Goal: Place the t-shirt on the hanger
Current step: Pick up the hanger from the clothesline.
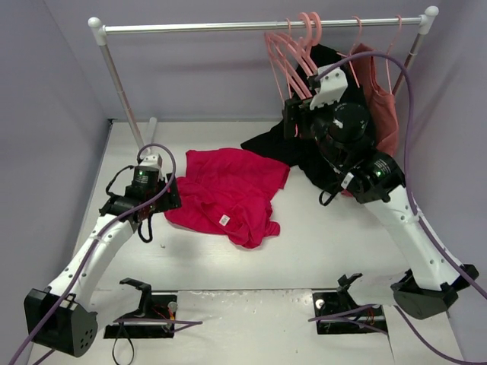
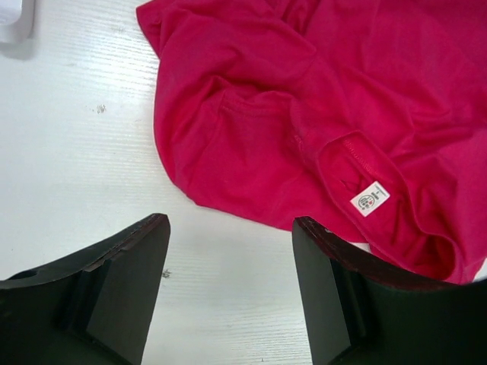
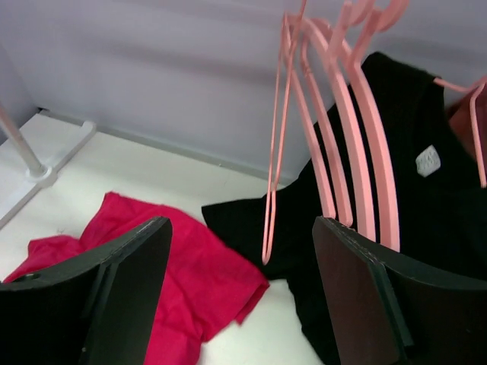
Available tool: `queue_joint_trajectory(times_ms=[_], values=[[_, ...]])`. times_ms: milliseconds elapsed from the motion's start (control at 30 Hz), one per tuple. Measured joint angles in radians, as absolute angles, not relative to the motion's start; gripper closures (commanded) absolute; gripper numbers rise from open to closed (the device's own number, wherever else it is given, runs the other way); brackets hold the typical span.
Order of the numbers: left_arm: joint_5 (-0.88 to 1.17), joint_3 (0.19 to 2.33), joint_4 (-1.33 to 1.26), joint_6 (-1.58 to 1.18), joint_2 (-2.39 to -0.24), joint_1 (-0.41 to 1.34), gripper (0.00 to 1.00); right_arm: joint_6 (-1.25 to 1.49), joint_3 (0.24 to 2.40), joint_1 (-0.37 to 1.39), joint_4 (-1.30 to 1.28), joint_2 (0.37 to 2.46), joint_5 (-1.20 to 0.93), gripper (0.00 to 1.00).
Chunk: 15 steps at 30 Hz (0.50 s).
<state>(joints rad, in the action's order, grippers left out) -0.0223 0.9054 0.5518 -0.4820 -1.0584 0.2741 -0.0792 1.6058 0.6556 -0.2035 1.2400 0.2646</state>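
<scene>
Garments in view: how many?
3. The crimson t-shirt lies crumpled on the table; the black shirt hangs at the rail, trailing onto the table; the rust-red top hangs farthest right.

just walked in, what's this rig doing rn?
Two arms are set up to hang a shirt, and nothing is gripped. The crimson t-shirt lies crumpled on the table. The left gripper is open at its edge. The right gripper is open up by the pink hangers on the rail, beside a black shirt.
</scene>
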Motion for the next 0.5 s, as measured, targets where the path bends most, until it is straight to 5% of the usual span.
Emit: queue_joint_trajectory(times_ms=[500], values=[[0.038,0.867,0.554,-0.474,-1.047,0.265,0.35,-0.084,1.722,0.425,-0.200,1.542,0.170,0.25]])
